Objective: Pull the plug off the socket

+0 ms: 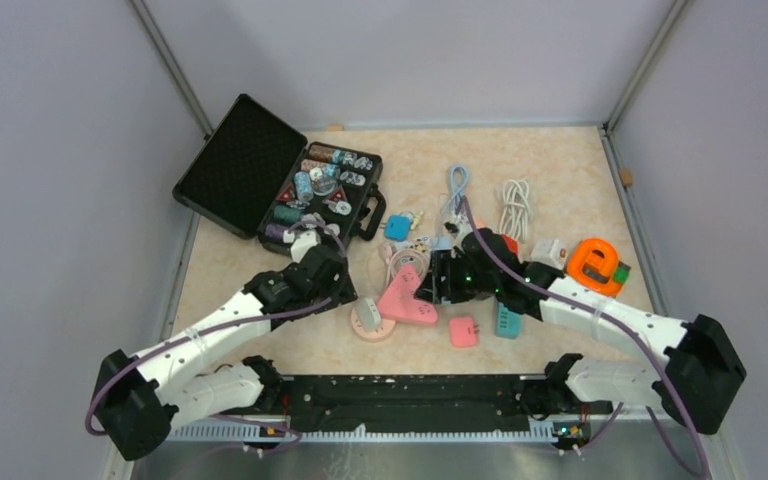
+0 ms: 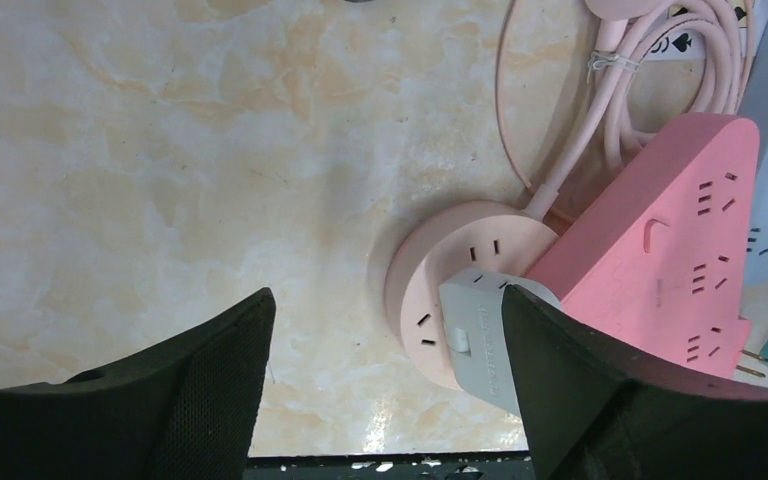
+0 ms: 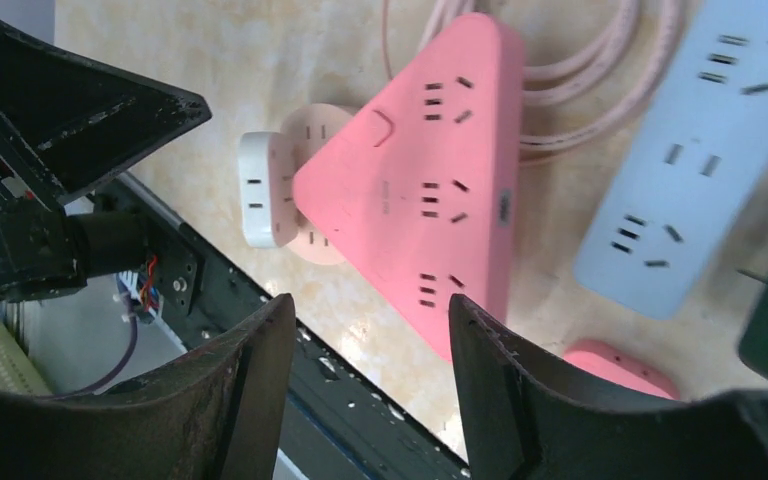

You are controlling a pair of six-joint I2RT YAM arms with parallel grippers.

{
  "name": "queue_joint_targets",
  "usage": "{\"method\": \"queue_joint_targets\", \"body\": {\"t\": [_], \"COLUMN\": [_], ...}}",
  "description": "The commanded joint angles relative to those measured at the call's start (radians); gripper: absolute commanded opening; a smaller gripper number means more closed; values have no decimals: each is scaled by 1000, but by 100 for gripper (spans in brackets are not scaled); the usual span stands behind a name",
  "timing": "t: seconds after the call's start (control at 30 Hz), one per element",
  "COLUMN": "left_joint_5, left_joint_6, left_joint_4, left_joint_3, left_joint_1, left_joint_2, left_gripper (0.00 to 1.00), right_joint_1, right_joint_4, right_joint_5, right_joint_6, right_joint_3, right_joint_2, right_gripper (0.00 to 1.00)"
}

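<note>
A grey-white plug [image 1: 366, 315] sits in a round pale-pink socket [image 1: 375, 328] at the front centre of the table. In the left wrist view the plug [image 2: 475, 335] stands on the socket [image 2: 450, 262] beside my right-hand finger [image 2: 580, 390]. My left gripper [image 2: 385, 295] is open and empty, just above and left of the plug; it also shows in the top view [image 1: 345, 290]. My right gripper [image 1: 438, 280] is open and empty over a pink triangular power strip [image 3: 420, 190]; its jaws [image 3: 370, 300] hang above the strip's near corner. The plug [image 3: 258, 190] shows there too.
The pink triangular strip [image 1: 407, 297] touches the socket's right side. A light-blue strip [image 3: 695, 170], a small pink adapter [image 1: 463, 330], a teal adapter [image 1: 507, 320], coiled pink cord [image 2: 650, 60], an orange tape measure [image 1: 597, 265] and an open black case [image 1: 260, 170] surround them. The black base rail [image 1: 410, 395] runs along the front.
</note>
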State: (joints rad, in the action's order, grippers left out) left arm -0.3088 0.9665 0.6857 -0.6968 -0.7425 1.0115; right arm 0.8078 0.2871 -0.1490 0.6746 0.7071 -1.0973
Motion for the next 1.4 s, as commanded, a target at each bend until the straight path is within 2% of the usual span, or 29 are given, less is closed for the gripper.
{"method": "queue_joint_targets", "body": {"t": [0.0, 0.1, 0.27, 0.5, 0.63, 0.8, 1.1, 1.2, 1.37], "left_joint_5": [26, 101, 183, 201, 178, 151, 144, 146, 220], "left_joint_6": [-40, -58, -22, 6, 12, 23, 58, 73, 79], "left_joint_4": [-20, -69, -89, -55, -23, 25, 57, 49, -22], "left_joint_3": [-11, -30, -65, -129, -133, -91, 12, 41, 40], "left_joint_1": [5, 5, 5, -18, -32, -35, -34, -32, -31], "left_joint_2": [-44, -43, 49, 239, 240, 187, 24, 3, 22], "left_gripper": [87, 96, 99, 98, 93, 74, 59, 58, 64], "right_joint_1": [67, 99, 138, 158, 160, 164, 197, 214, 230], "right_joint_4": [-120, -130, -131, -94, -76, -70, -33, -34, -15], "right_joint_5": [-20, 10, 48, 91, 103, 104, 91, 87, 96], "right_joint_6": [11, 38, 62, 87, 83, 77, 39, 33, 23], "right_joint_3": [100, 146, 196, 216, 220, 239, 312, 335, 376], "right_joint_2": [-116, -200, -301, -355, -369, -395, -473, -491, -535], "right_gripper": [55, 49, 40, 36, 35, 34, 33, 33, 30]}}
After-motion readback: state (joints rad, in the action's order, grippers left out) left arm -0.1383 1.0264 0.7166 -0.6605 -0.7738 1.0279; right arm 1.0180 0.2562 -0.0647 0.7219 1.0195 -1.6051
